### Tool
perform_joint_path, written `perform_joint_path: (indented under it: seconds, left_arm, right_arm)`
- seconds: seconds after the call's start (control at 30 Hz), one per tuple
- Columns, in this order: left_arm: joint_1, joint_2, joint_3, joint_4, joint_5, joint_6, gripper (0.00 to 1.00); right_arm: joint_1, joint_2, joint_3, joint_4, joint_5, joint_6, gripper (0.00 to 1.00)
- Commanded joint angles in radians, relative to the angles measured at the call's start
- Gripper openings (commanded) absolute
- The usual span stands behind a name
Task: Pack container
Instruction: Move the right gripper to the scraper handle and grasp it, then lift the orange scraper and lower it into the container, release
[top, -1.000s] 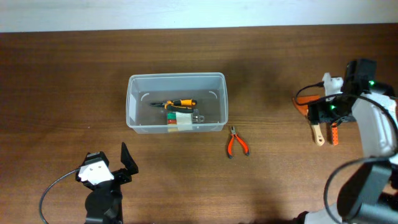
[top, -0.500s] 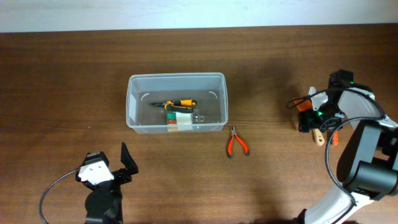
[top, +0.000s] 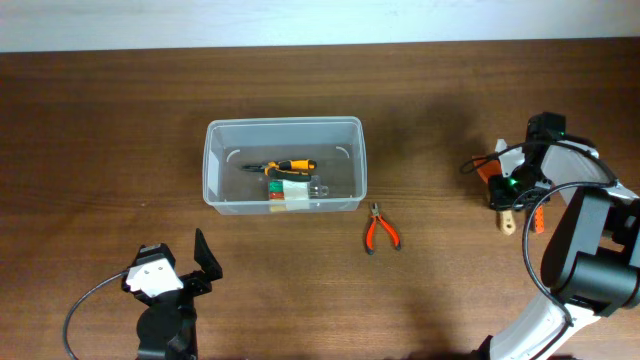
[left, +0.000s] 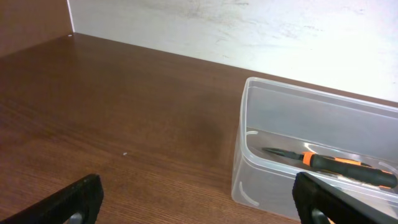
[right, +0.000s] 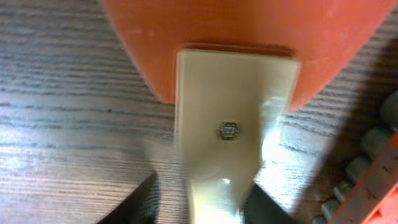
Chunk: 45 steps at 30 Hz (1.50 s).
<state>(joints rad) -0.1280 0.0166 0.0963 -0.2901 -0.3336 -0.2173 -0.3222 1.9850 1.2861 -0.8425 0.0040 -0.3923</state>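
The container (top: 285, 124), a large clear tub, stands left of the table's middle and holds orange-and-black pliers (top: 290, 165) and a small clear box (top: 292, 192). In the left wrist view the container (left: 298, 93) is ahead and to the right of my open left gripper (left: 199, 199). That gripper (top: 195, 268) sits near the front edge. At the far right, my right gripper (top: 505, 195) is down over a spatula with an orange blade (right: 236, 37) and a cream handle (right: 230, 130). The right gripper (right: 202, 199) straddles the handle. Its right finger is at the handle and a sliver of table shows beside the left one.
Orange-handled pliers (top: 381, 230) lie just right of the container's front corner. A ribbed orange tool (right: 373, 180) lies close to the right of the spatula handle, and shows from above as an orange tool (top: 537, 215). A pale wall runs along the table's back edge.
My right arm has swung in and lowered onto the spatula, and its jaws have narrowed around the handle. The handle has shifted slightly left. The left arm has not moved.
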Motion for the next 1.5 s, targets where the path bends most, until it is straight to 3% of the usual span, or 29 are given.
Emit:
perform_joint_path:
  seconds: [0.0,0.2,0.33,0.73,1.0,1.17,1.47]
  left_arm:
    - [-0.003,-0.005,-0.003,-0.002,-0.003,0.009,0.99]
    - [-0.003,-0.005,-0.003,-0.002,-0.004,0.009,0.99]
    - [-0.003,-0.005,-0.003,-0.002,-0.004,0.009,0.99]
    - [-0.003,-0.005,-0.003,-0.002,-0.003,0.009,0.99]
    - [-0.003,-0.005,-0.003,-0.002,-0.003,0.009,0.99]
    - [-0.003,-0.005,-0.003,-0.002,-0.003,0.009,0.99]
    - [-0.003,-0.005,-0.003,-0.002,-0.003,0.009,0.99]
  right_arm:
    - [-0.005,0.021,-0.005,0.007,0.032,0.007,0.33]
    - [-0.005,0.021,-0.005,0.006,0.031,0.015,0.25]
    - [-0.005,0.018,0.018,-0.015,0.031,0.073,0.11]
    - [0.048,0.016,0.286,-0.176,-0.035,0.097,0.04]
    - [0.261,0.016,0.716,-0.385,-0.035,0.052,0.04]
    - [0.428,0.016,0.922,-0.426,-0.035,0.021,0.04]
    - [0.719,0.017,0.986,-0.444,-0.038,-0.104,0.04]
